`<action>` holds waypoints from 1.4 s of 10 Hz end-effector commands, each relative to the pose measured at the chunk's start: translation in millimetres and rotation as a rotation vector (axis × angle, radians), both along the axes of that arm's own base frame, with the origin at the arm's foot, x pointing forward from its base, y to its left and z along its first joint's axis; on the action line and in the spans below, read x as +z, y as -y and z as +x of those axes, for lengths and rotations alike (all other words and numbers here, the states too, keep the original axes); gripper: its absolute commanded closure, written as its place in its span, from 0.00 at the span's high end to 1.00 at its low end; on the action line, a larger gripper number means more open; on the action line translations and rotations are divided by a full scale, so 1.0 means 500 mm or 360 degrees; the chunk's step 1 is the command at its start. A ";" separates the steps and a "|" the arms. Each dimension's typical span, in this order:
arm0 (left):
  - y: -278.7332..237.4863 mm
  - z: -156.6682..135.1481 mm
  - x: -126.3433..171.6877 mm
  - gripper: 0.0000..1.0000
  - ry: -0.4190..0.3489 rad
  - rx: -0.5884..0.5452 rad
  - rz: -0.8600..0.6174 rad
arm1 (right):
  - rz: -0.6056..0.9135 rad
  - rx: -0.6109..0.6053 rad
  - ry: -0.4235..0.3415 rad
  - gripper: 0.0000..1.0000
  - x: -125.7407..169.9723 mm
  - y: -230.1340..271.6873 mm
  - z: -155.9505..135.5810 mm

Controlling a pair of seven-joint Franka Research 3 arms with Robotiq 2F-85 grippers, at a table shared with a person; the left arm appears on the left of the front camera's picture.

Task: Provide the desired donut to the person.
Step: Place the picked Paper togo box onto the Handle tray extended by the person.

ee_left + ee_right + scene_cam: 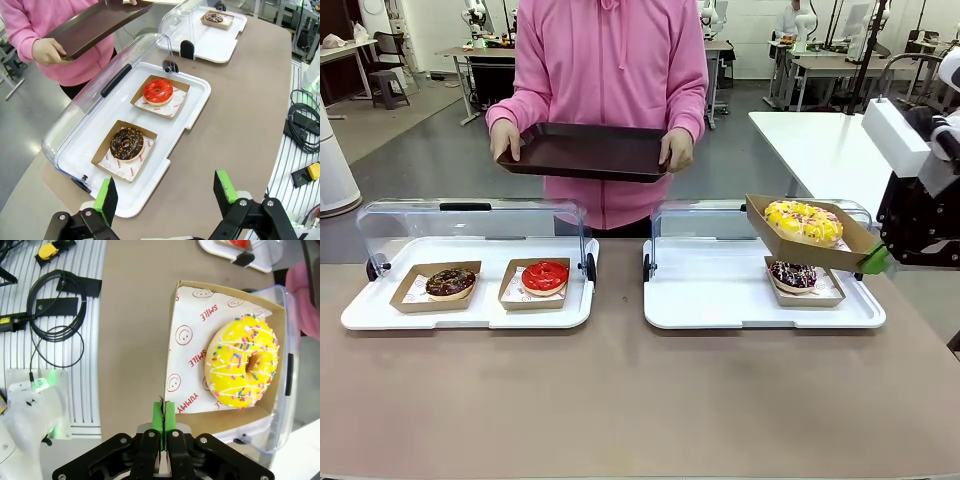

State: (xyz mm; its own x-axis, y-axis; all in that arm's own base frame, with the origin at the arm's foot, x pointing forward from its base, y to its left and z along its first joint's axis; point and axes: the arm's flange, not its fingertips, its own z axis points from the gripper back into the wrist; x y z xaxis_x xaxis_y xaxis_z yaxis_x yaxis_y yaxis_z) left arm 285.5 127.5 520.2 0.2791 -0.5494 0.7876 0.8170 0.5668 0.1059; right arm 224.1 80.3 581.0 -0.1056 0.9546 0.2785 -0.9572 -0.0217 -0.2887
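right wrist view shows the right claw [164, 412] pinched together on the near rim of the cardboard tray [225, 421]. the yellow donut [245, 362] sits just ahead of the fingertips and off to one side. thin card gripped by one edge will likely sag, so carry it level and slowly toward the dark serving tray [585, 152] that the person [610, 60] holds out, well across from the claw. lay it flat before letting go. the donut has glossy icing, white drizzle and coloured sprinkles, and rests on a printed paper liner [192, 340]. the left claw [167, 192] stands wide apart and empty, with the chocolate donut [126, 143] just ahead of it.
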 end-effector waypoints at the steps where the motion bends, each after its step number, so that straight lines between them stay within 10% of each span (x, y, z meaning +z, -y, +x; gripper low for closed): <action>1: -0.005 -0.001 -0.001 1.00 0.0020 -0.0028 -0.0008 | -0.0005 -0.0028 -0.0009 0.00 -0.001 0.003 0.003; 14: -0.005 -0.001 -0.001 1.00 0.0020 -0.0028 -0.0008 | -0.0005 -0.0028 -0.0009 0.00 -0.001 0.003 0.003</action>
State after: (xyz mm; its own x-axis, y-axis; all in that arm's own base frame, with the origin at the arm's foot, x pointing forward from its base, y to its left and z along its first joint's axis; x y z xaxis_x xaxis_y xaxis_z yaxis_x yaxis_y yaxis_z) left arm 285.5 127.5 520.2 0.2783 -0.5496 0.7877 0.8173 0.5664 0.1064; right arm 224.4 80.2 580.9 -0.1047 0.9548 0.2783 -0.9574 -0.0211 -0.2880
